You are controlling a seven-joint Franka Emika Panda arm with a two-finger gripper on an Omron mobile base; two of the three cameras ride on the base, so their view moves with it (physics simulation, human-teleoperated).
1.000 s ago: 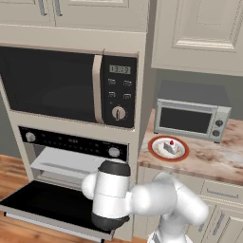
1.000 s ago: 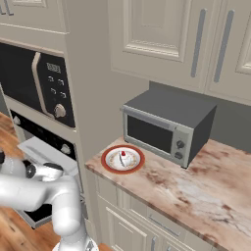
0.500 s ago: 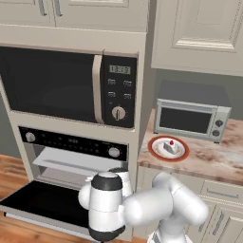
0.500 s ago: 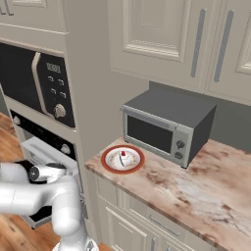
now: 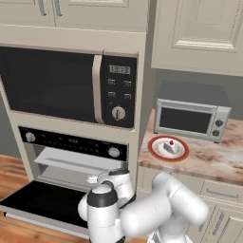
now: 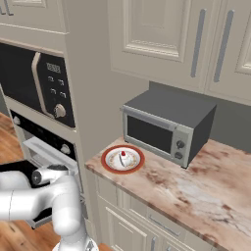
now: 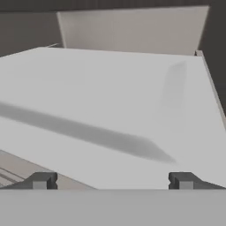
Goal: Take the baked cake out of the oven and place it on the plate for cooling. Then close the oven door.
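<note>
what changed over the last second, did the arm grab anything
The white arm sank lower in front of the drop-down oven door, which stays open. Its tool stays open and empty, facing the grey oven tray. The white cake slice still sits on the red-rimmed plate.

Cream panelled wall cabinets fitted above; marbled brown counter w/ cream base units below; wood floor laid at left.
</note>
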